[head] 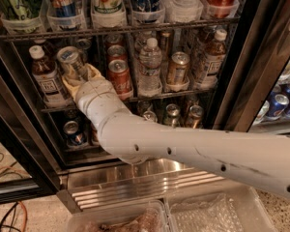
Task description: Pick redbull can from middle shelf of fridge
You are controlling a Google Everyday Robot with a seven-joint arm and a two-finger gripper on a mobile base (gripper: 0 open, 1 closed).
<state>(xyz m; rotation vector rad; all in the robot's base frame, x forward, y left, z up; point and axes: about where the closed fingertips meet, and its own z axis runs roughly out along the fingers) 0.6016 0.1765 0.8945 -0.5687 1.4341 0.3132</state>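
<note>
My gripper is inside the open fridge, at the left of the middle shelf. Its cream fingers are shut on the redbull can, a slim silver can with a silver top. The can tilts left and sits above the rack, between a brown tea bottle and a red Coca-Cola can. My white arm reaches in from the lower right and hides part of the bottom shelf.
On the middle shelf stand a water bottle, a gold-tan can and another tea bottle. The top rack with bottles hangs close above the can. Short cans fill the bottom shelf. Clear bins lie below.
</note>
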